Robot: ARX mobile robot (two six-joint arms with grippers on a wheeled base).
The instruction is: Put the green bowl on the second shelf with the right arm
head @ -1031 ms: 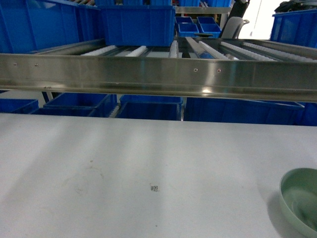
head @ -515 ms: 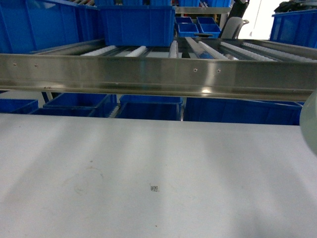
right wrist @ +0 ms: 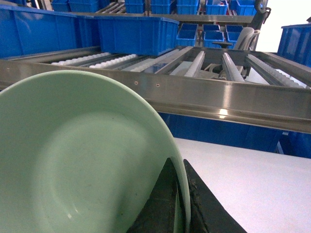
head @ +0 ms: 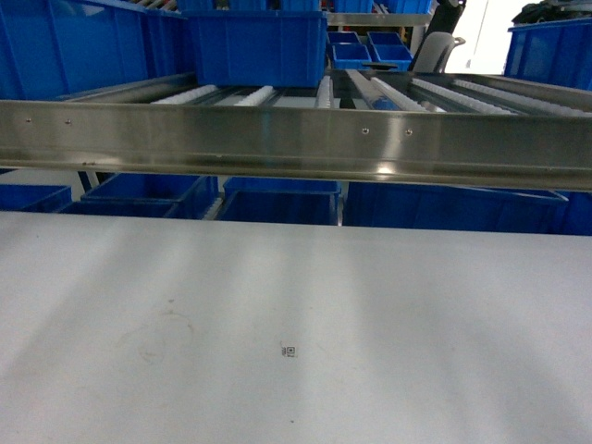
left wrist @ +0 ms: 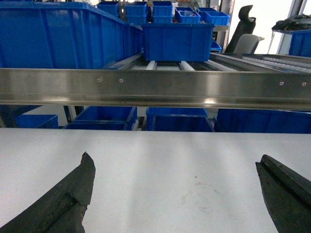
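The green bowl (right wrist: 82,155) fills the left of the right wrist view, tilted with its hollow facing the camera. My right gripper (right wrist: 181,171) is shut on its rim, one dark finger inside and one outside. The bowl hangs above the white table, in front of and slightly below the second shelf (right wrist: 228,99), a shiny steel rail with white roller tracks behind it. In the head view that second shelf (head: 296,139) crosses the frame, and neither the bowl nor any gripper shows there. My left gripper (left wrist: 175,167) is open above the table, nothing between its fingers.
A blue crate (head: 257,44) stands on the rollers at the back left of the shelf, also the blue crate (right wrist: 131,33) in the right wrist view. More blue crates (head: 277,199) sit beneath the rack. The white tabletop (head: 277,314) carries a small printed marker (head: 289,351).
The bowl was at the head view's lower right a second ago, rose along the right edge half a second ago, and has now left that view.
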